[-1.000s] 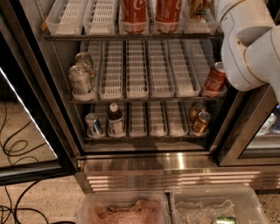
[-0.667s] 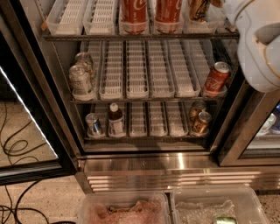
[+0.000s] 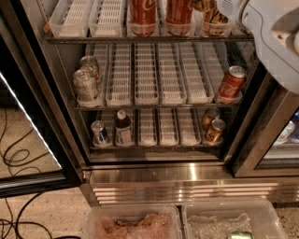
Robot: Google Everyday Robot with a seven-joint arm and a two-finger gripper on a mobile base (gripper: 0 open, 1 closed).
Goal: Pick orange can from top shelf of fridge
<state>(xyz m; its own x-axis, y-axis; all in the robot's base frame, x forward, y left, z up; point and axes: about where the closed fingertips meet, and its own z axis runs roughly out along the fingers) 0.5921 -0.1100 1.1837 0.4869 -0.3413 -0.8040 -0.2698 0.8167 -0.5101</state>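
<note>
The fridge [image 3: 154, 175] stands open in the camera view. Its top shelf [image 3: 93, 40] runs across the top of the view, fitted with white slotted lanes. The orange can [image 3: 213, 18], amber with dark markings, stands in the second lane from the right of that shelf, its top cut off by the view's edge. My white arm [image 3: 273, 39] fills the upper right corner. My gripper [image 3: 225, 6] is at its end, by the top edge just right of the orange can, mostly out of view.
Two red Coca-Cola cans [image 3: 142, 15] stand left of the orange can. The middle rack holds silver cans [image 3: 86, 85] at left and a red can [image 3: 231, 83] at right. The bottom rack holds a bottle [image 3: 123, 129] and amber cans [image 3: 213, 129]. Plastic bins [image 3: 131, 224] sit on the floor.
My arm has risen and moved right. The orange can has moved toward the front of its lane.
</note>
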